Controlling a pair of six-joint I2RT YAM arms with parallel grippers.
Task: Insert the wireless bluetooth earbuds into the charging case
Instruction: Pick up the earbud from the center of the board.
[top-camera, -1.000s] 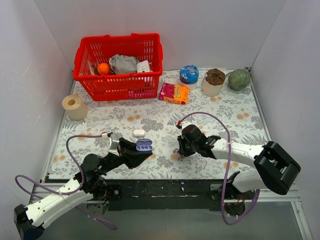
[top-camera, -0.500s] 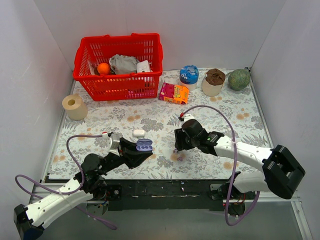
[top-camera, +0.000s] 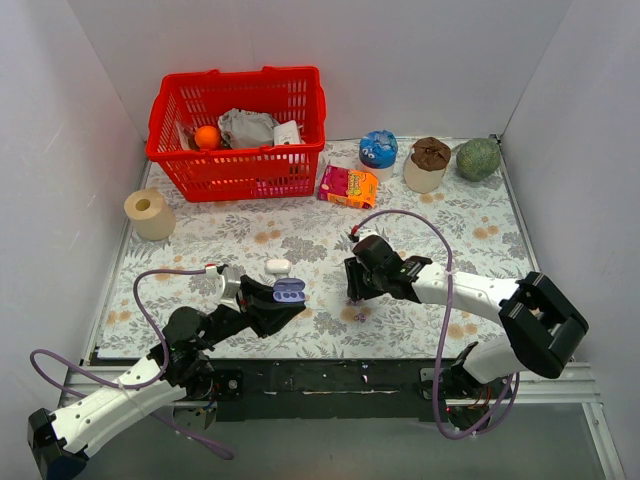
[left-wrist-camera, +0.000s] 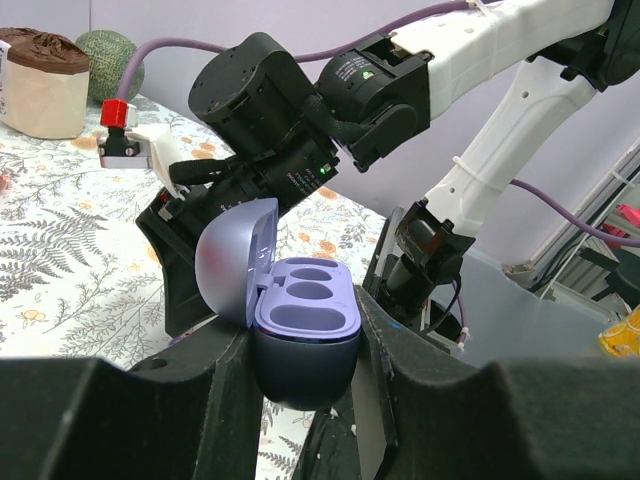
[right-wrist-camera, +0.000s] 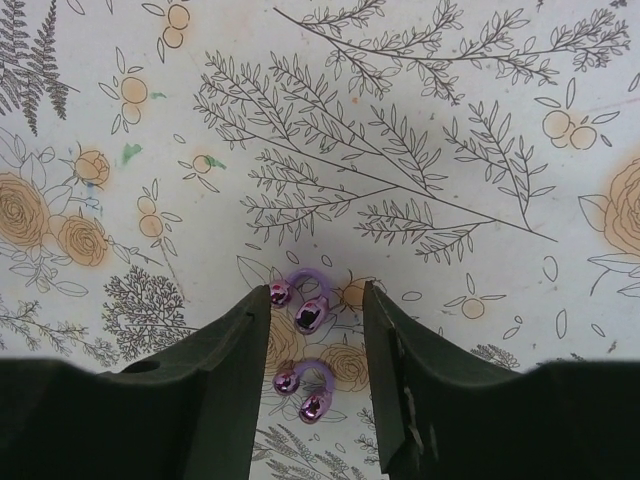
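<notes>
My left gripper (top-camera: 282, 300) is shut on the lavender charging case (top-camera: 289, 291) and holds it above the table's near edge. In the left wrist view the case (left-wrist-camera: 303, 335) sits between the fingers with its lid (left-wrist-camera: 232, 262) open and its purple wells empty. Two purple earbuds (right-wrist-camera: 298, 300) (right-wrist-camera: 303, 390) lie on the floral table mat. My right gripper (right-wrist-camera: 315, 295) is open and hovers over them; both show between its fingers, and the farther one lies by the left fingertip. In the top view the right gripper (top-camera: 352, 292) is right of the case, with one earbud (top-camera: 358, 314) just showing.
A white capsule-shaped object (top-camera: 278, 266) lies just behind the case. A red basket (top-camera: 240, 165) stands at the back left and a paper roll (top-camera: 150, 213) at the left. An orange packet (top-camera: 348, 186), a blue cup (top-camera: 378, 150), a brown-topped cup (top-camera: 428, 165) and a green ball (top-camera: 478, 158) line the back.
My right gripper has shifted a little left and away from the near edge. The earbuds stay on the mat. The left arm and the case have not moved.
</notes>
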